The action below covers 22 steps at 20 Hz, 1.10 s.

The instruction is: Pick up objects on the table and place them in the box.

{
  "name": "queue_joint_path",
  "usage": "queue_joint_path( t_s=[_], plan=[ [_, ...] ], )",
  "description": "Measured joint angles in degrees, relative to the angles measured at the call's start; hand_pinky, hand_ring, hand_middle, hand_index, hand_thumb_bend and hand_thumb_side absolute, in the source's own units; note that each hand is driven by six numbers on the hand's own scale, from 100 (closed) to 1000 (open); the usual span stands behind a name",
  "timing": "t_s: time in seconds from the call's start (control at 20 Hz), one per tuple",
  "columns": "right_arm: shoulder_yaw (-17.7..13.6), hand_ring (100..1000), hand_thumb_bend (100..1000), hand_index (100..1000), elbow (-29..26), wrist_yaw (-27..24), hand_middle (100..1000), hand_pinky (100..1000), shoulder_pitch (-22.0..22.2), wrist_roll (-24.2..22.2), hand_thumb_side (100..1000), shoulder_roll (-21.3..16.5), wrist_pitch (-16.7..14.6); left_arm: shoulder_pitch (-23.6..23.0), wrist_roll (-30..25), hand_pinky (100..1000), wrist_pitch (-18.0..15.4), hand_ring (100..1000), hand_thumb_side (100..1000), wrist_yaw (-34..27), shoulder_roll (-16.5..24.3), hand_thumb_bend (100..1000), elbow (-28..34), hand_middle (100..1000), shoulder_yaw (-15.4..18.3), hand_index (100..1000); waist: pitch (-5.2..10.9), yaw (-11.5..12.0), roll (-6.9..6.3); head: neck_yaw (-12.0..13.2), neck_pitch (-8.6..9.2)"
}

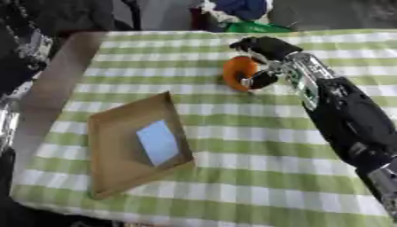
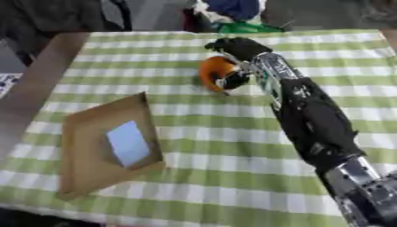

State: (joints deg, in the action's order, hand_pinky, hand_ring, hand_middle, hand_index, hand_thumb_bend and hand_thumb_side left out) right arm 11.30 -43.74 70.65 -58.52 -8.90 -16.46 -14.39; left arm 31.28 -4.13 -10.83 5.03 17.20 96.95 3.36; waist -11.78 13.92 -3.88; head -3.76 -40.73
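Observation:
An orange round object (image 1: pixel 239 72) sits on the green-and-white checked tablecloth near the far middle. My right hand (image 1: pixel 263 53) reaches in from the right and is open around it, fingers over its far side and thumb against its near right side. A shallow cardboard box (image 1: pixel 116 153) lies at the near left of the table, and a pale blue flat piece (image 1: pixel 157 142) rests inside it. My left arm shows at the left edge of the left eye view.
The checked table (image 1: pixel 256 173) stretches between the box and my right arm. Its bare brown edge (image 1: pixel 66 71) runs along the left. Blue and green things (image 1: pixel 248 17) lie beyond the far edge.

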Motion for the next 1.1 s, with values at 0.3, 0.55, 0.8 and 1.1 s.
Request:
queue_joint_path(
  t_s=[0.3,0.55,0.8,1.1],
  plan=[
    [-0.7,703,181,836,0.64,6.11,421,785,0.02,3.77,100,0.03,2.61,0.0,-0.02,470,0.01,505,490,0.04,0.0,381,0.08,514,0.0,768,-0.08,-0.26,0.22,0.01,0.25],
    [-1.59,575,116,734,-0.6,8.58,201,718,0.1,8.63,100,0.27,3.09,-0.01,-0.02,471,0.01,506,489,0.07,0.0,381,0.16,514,0.01,768,-0.1,-0.81,0.51,0.12,0.48],
    [0.05,548,100,716,-5.88,5.83,170,710,0.59,13.35,100,0.53,1.54,-0.06,-0.02,472,0.01,506,488,0.13,0.01,382,0.28,515,0.02,769,0.02,-1.4,0.85,0.54,0.47],
    [4.69,550,100,727,-12.13,0.18,170,720,0.59,13.14,100,1.81,-2.17,-0.09,-0.02,472,0.01,507,488,0.33,0.03,383,0.55,515,0.02,769,0.49,-0.91,0.79,0.5,0.43]
  ],
)
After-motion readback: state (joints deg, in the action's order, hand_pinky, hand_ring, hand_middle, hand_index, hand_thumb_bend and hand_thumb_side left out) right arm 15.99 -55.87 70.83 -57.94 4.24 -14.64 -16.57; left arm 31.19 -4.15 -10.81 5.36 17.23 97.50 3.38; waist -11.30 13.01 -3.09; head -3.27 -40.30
